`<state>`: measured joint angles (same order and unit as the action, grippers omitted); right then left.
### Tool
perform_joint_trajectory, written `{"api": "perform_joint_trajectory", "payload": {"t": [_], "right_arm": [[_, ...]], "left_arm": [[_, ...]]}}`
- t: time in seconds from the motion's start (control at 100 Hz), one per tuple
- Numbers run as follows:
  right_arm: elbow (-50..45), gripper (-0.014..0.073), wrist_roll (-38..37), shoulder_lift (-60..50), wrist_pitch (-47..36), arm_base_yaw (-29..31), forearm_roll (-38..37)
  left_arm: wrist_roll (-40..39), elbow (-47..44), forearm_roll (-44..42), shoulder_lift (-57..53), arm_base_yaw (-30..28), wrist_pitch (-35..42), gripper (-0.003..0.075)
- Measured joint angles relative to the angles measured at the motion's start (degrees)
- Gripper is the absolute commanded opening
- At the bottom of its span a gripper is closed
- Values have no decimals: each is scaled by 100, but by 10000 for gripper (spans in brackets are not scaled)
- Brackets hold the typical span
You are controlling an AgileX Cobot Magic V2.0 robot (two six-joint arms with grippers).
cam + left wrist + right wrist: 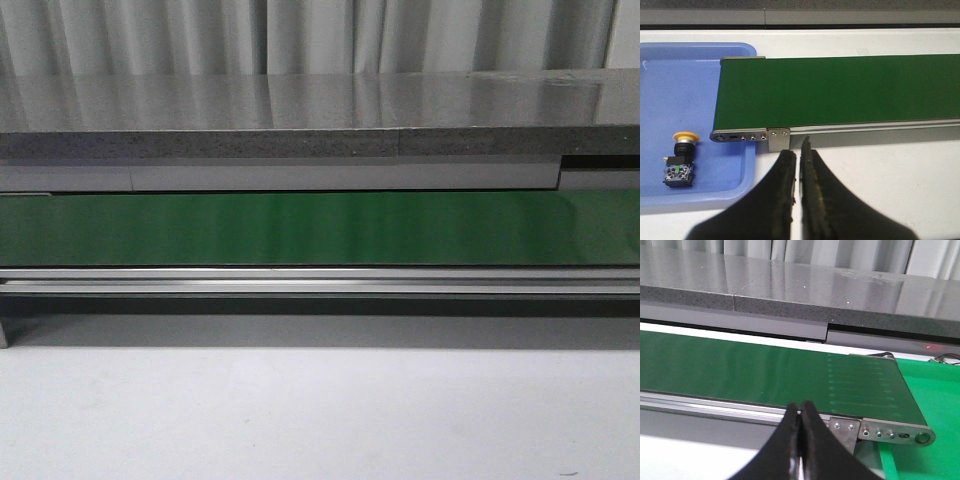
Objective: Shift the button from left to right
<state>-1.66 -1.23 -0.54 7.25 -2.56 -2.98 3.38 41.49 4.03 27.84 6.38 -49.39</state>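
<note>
1. You are at the very start: the button [680,159] has not been picked up. It lies on its side in the blue tray [735,75], with its yellow cap pointing away from the left tool and its black body nearer that tool.

2. Take the green conveyor belt [840,90] as your landmark. The blue tray sits at its left end, partly tucked under the end roller, and the button rests just beside that end, clear of the belt.

3. Your left tool [797,160] hangs just short of the belt's near rail, by the end bracket. Its fingers are fully closed, and they hold nothing.

4. Your right tool [800,412] sits before the belt's right end, where a green surface [935,390] lies past the roller. Its fingers are pressed closed and empty.

5. The front view shows only the belt's middle stretch and the white table [320,420]; neither tool nor the button appears there.

6. Next, you likely need to spread the left tool's fingers, swing it toward the tray and away from the belt's end, then come down over the button's black body. The tray wall is close, so watch your clearance.
</note>
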Motion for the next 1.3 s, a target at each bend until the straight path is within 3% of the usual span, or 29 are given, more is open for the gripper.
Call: {"api": "perform_joint_trajectory", "payload": {"t": [0.23, 0.31, 0.4, 0.57, 0.64, 0.95, 1.3], "right_arm": [[0, -68, 0, 0, 0, 0, 0], [0, -68, 0, 0, 0, 0, 0], [0, -68, 0, 0, 0, 0, 0], [0, -68, 0, 0, 0, 0, 0], [0, -68, 0, 0, 0, 0, 0], [0, -68, 0, 0, 0, 0, 0], [0, -68, 0, 0, 0, 0, 0]], "left_arm": [[0, 0, 0, 2, 0, 0, 12], [0, 0, 0, 12, 0, 0, 67], [0, 0, 0, 12, 0, 0, 197], [0, 0, 0, 12, 0, 0, 553], [0, 0, 0, 12, 0, 0, 629], [-506, 56, -201, 94, 0, 202, 610], [-1476, 901, -2167, 2019, -131, -314, 610]]}}
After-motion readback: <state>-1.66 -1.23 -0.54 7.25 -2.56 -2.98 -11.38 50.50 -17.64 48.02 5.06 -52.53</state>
